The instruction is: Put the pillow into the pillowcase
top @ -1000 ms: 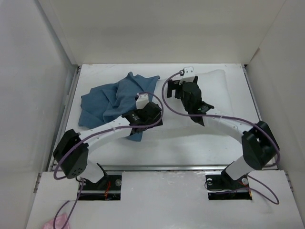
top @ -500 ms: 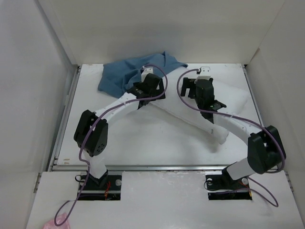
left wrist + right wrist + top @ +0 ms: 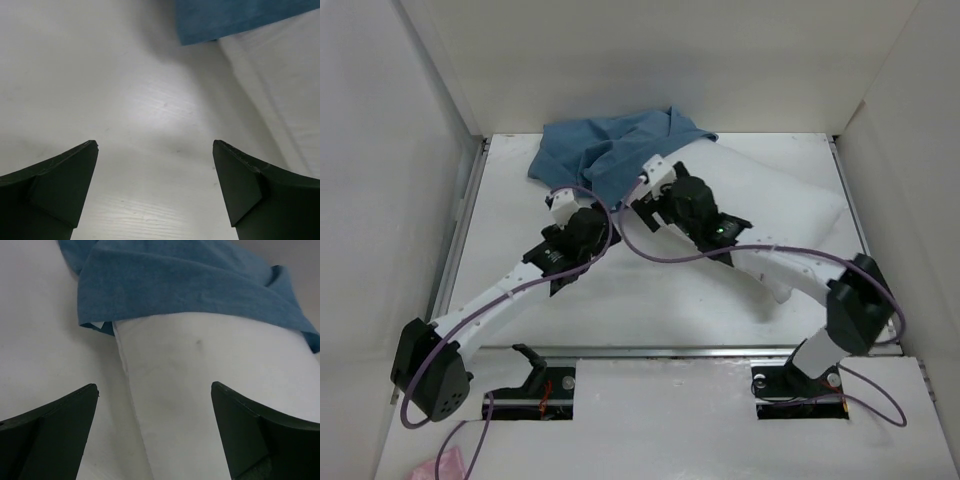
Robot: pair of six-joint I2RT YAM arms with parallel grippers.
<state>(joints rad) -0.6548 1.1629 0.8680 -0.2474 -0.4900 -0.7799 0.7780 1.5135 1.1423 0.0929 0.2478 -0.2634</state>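
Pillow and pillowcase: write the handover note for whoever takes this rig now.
Left hand: open, empty, over the white table, near an edge of the wrinkly blue fabric pillowcase.
Right hand: open, empty, over the plump white rectangular pillow where the pillowcase's hem crosses it.
Things: pillow lies diagonally, right of centre; pillowcase bunched at the far edge, draped over the pillow's far-left end; whether that end is inside cannot be told.
Done: at most that end covered.
Left: most of the pillow bare; pull the pillowcase over it.

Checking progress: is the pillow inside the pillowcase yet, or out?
Mostly out. The pillowcase covers only the far end of the pillow; the rest lies bare. Whether that end is inside or merely underneath, cannot tell.
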